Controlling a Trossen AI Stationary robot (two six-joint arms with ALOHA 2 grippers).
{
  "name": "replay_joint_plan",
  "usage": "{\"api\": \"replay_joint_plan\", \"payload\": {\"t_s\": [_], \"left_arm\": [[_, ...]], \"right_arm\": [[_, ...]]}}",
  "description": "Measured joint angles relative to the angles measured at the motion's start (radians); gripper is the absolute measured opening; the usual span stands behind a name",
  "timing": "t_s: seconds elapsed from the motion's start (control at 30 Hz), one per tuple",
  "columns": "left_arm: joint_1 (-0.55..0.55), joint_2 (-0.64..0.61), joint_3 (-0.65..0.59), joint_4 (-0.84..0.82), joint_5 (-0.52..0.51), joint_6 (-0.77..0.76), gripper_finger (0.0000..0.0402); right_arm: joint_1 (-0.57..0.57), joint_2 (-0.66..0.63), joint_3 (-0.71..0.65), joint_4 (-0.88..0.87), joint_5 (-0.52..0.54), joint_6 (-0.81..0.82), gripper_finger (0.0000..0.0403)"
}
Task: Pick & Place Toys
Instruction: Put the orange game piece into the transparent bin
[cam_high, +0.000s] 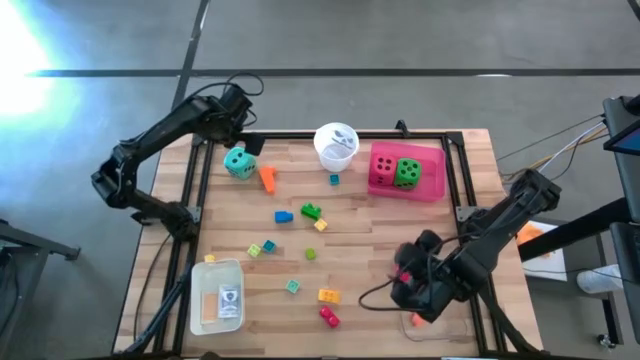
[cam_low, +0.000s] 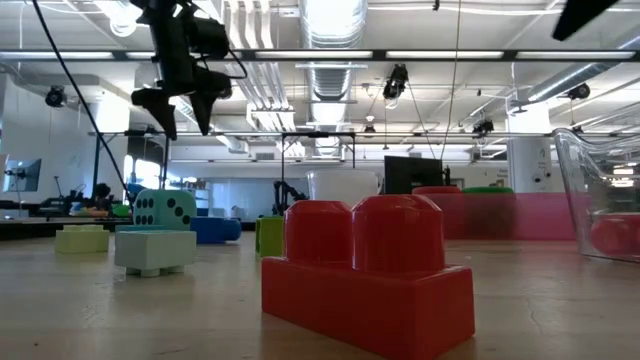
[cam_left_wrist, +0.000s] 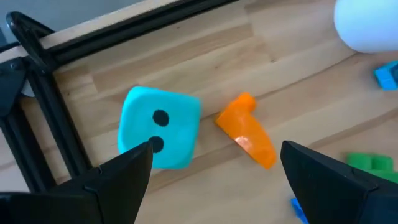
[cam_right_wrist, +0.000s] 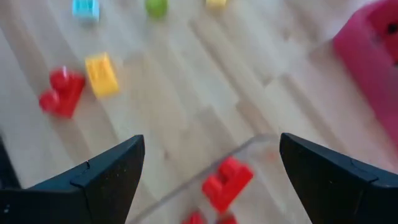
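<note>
Near edge, bottom of the high view: red brick at lower centre, yellow brick just above it, small teal brick to their left. In the low view that red brick fills the foreground. Lower left: white tray holding a small card and an orange flat piece.

Right gripper sits lower right of the high view, above the table; fingers stand wide apart, nothing between them. Its wrist view shows a clear tray below with red pieces inside; the red and yellow bricks lie apart on bare wood.

Mid table: small yellow, teal and green bricks scattered left of centre; blue brick and green brick side by side at centre, a yellow bit just below the green one.

Far side: teal die upper left, orange brick just beside it, not touching. Left gripper hovers over the die near the upper-left frame rail; fingers spread apart, empty, die and orange brick visible between them in the wrist view. White cup top centre, a small blue brick below it. Pink tray upper right holds the red die and green die, touching each other.
</note>
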Motion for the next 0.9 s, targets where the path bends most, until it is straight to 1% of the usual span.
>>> {"api": "replay_joint_plan", "payload": {"t_s": [0.13, 0.23, 0.33, 0.4, 0.43, 0.57, 0.67, 0.8, 0.9], "left_arm": [[0.001, 0.000, -0.001, -0.004, -0.029, 0.000, 0.0355], [0.002, 0.000, -0.001, -0.033, -0.023, -0.002, 0.0355], [-0.012, 0.000, -0.001, -0.063, 0.029, -0.019, 0.0355], [-0.031, 0.000, -0.003, -0.068, 0.069, -0.017, 0.0355], [-0.042, 0.000, -0.003, -0.065, 0.073, -0.015, 0.0355], [-0.092, 0.013, -0.003, -0.057, 0.068, -0.045, 0.0355], [-0.142, 0.054, -0.003, -0.057, 0.066, -0.080, 0.0355], [-0.196, 0.126, -0.003, -0.049, 0.065, -0.217, 0.0355], [-0.215, 0.177, -0.003, -0.002, 0.054, -0.229, 0.0355]], "right_arm": [[-0.012, -0.026, 0.000, 0.003, 0.123, 0.007, 0.0365], [-0.042, -0.037, 0.000, 0.004, 0.189, 0.027, 0.0365], [-0.085, -0.044, 0.000, 0.004, 0.203, 0.006, 0.0365], [-0.112, -0.044, 0.000, 0.008, 0.205, -0.035, 0.0365], [-0.126, -0.044, 0.000, 0.012, 0.205, -0.054, 0.0365], [-0.170, -0.046, 0.000, 0.024, 0.206, -0.119, 0.0365], [-0.190, -0.046, 0.000, 0.039, 0.209, -0.159, 0.0365], [-0.197, -0.046, 0.000, 0.039, 0.209, -0.170, 0.0365], [-0.197, -0.046, 0.000, 0.039, 0.209, -0.157, 0.0365]]}}
